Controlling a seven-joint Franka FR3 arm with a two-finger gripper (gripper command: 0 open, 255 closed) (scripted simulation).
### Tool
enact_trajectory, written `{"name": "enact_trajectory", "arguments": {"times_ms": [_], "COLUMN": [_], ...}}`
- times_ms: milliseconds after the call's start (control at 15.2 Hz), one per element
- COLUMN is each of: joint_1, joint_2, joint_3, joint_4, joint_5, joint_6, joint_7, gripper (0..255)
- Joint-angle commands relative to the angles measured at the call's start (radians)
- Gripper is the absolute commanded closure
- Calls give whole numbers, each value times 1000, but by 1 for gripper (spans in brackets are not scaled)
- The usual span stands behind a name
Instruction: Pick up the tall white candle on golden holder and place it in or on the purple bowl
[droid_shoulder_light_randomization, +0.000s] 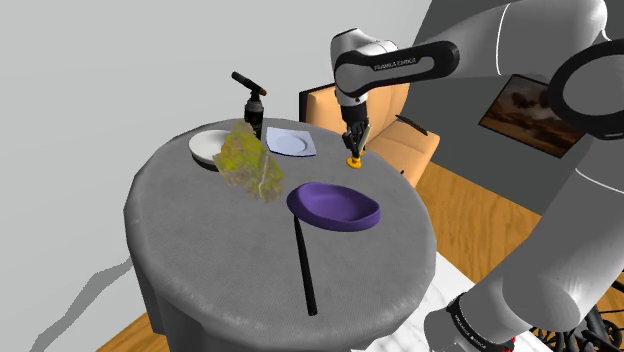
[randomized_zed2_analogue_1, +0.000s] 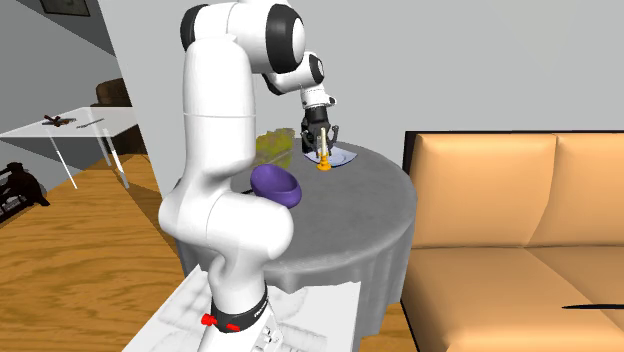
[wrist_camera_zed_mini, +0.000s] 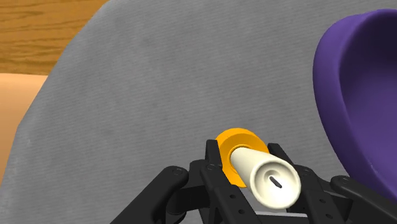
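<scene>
Candle (droid_shoulder_light_randomization: 354, 150), cream-white and slim, stands in its golden holder (droid_shoulder_light_randomization: 354, 162) on the round grey table (droid_shoulder_light_randomization: 200, 260), right of centre in the upper half of the shoulder view. The holder's foot looks to be resting on the tabletop. The black gripper (droid_shoulder_light_randomization: 354, 135) comes straight down over it. The purple bowl (droid_shoulder_light_randomization: 335, 206) sits just below the candle in that frame, near it but apart.

Slipping is the likeliest trouble. The grip is on a smooth, narrow shaft with the holder's weight hanging beneath, and in the wrist view the candle (wrist_camera_zed_mini: 264, 175) seems to lean a little off the gripper's line, so a quick lift could let it pivot or slide out. A low carry could knock the holder (wrist_camera_zed_mini: 230, 147) against the bowl's (wrist_camera_zed_mini: 362, 95) raised rim. Inside, the curved floor gives a tall, thin thing poor footing, so it may topple on release.

In the wrist view the 2 fingers (wrist_camera_zed_mini: 213, 159) stand only narrowly apart, 1 on each side of the candle and, as far as I can judge, clamped against it. They touch nothing else.

Further out, toward the shoulder view's upper left, lie a round white plate (droid_shoulder_light_randomization: 210, 147), a square white plate (droid_shoulder_light_randomization: 290, 143) and a yellow-green translucent clump (droid_shoulder_light_randomization: 248, 162). A black rod (droid_shoulder_light_randomization: 304, 265) lies toward the lower centre.
</scene>
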Motion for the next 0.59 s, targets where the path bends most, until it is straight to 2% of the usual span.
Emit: {"name": "enact_trajectory", "arguments": {"times_ms": [0, 528], "joint_1": [1, 4], "joint_2": [-9, -32], "joint_3": [1, 2], "joint_4": [18, 94], "joint_5": [2, 5], "joint_6": [-27, -123], "joint_7": [-6, -30], "gripper": [255, 255]}}
